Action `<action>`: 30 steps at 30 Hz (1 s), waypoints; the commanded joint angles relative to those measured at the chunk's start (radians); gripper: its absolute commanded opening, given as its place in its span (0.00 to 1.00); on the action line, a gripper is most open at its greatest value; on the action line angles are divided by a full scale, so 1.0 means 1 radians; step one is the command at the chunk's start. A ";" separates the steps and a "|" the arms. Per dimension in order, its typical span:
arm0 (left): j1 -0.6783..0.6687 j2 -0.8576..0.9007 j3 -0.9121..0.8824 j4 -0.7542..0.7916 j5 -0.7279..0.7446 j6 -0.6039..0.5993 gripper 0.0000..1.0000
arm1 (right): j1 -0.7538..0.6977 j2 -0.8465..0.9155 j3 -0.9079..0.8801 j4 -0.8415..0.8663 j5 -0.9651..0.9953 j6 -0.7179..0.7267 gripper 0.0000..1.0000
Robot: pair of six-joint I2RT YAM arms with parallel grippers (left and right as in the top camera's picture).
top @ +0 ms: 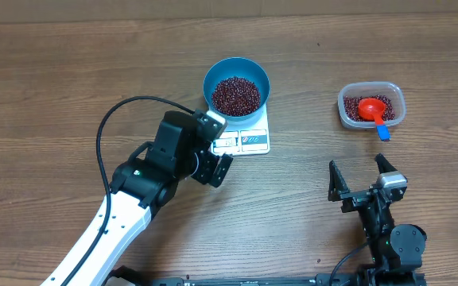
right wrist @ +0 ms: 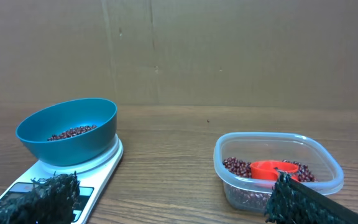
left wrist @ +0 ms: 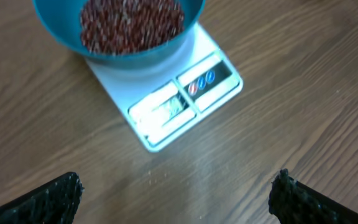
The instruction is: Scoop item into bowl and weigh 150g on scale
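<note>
The blue bowl [top: 237,86] sits on the white scale [top: 249,141] and holds a heap of dark red-brown beans [top: 236,94]. In the left wrist view the bowl [left wrist: 118,28] and the scale [left wrist: 179,106] lie just ahead of my left gripper [left wrist: 178,193], which hangs open and holds nothing. My left gripper [top: 211,151] hovers just left of the scale's display edge. Near the table's front right my right gripper [top: 364,179] stands open and bare. In the right wrist view the right gripper [right wrist: 173,199] faces the bowl [right wrist: 67,130] and the clear tub.
A clear plastic tub [top: 371,106] at the right holds more beans and a red scoop [top: 372,109] with a blue handle tip. It shows in the right wrist view as the tub [right wrist: 277,171] with the scoop [right wrist: 273,169]. A cardboard wall [right wrist: 229,50] stands behind the table.
</note>
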 commanded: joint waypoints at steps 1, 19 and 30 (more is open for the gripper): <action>0.022 -0.042 0.018 -0.021 -0.147 0.013 0.99 | 0.005 -0.009 -0.011 0.004 0.000 -0.002 1.00; 0.465 -0.764 -0.563 0.604 -0.111 -0.122 1.00 | 0.005 -0.009 -0.011 0.004 -0.001 -0.002 1.00; 0.477 -1.094 -0.888 0.723 -0.151 -0.116 0.99 | 0.005 -0.009 -0.011 0.004 0.000 -0.002 1.00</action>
